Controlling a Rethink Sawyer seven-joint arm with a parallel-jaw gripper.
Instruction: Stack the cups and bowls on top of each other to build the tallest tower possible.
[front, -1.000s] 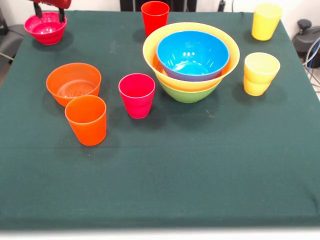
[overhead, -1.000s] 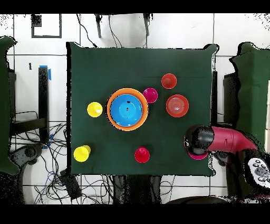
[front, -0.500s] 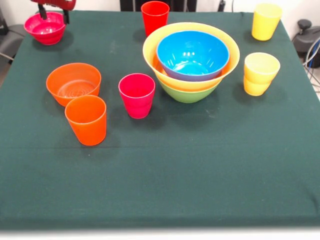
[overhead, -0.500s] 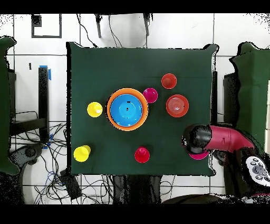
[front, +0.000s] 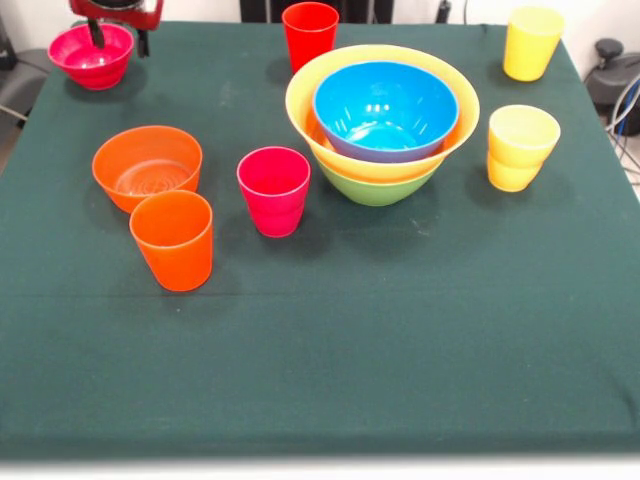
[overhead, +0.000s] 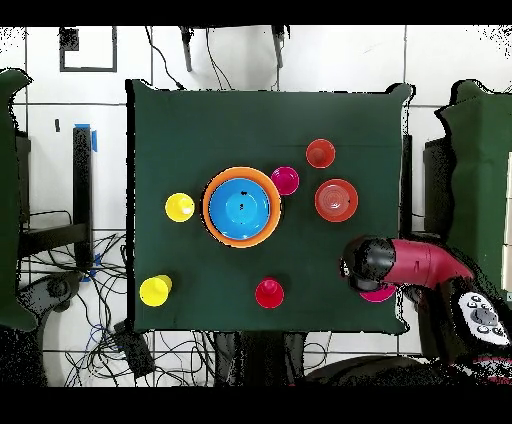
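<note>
The tower stands at the centre: a green bowl (front: 375, 188) as base, a wide yellow bowl (front: 300, 105) in it, and a blue bowl (front: 385, 105) on top; from above the tower (overhead: 241, 207) shows blue inside an orange-yellow rim. My gripper (front: 120, 40) hangs open at the far left corner. One finger is over the magenta bowl (front: 88, 57) and the other is outside its right rim. Loose on the cloth are a red cup (front: 310, 32), a magenta cup (front: 274, 190), an orange cup (front: 173, 240), an orange bowl (front: 147, 165) and yellow cups (front: 532, 42) (front: 520, 147).
Seen from above, my red arm (overhead: 420, 265) covers most of the magenta bowl (overhead: 378, 294) at the table's right edge. Cables and a controller (overhead: 480, 312) lie off the table. The green cloth (front: 400, 340) is bare in front of the cups.
My gripper has shifted to the right across the magenta bowl in the front view. The bowl and all other pieces stay where they were.
</note>
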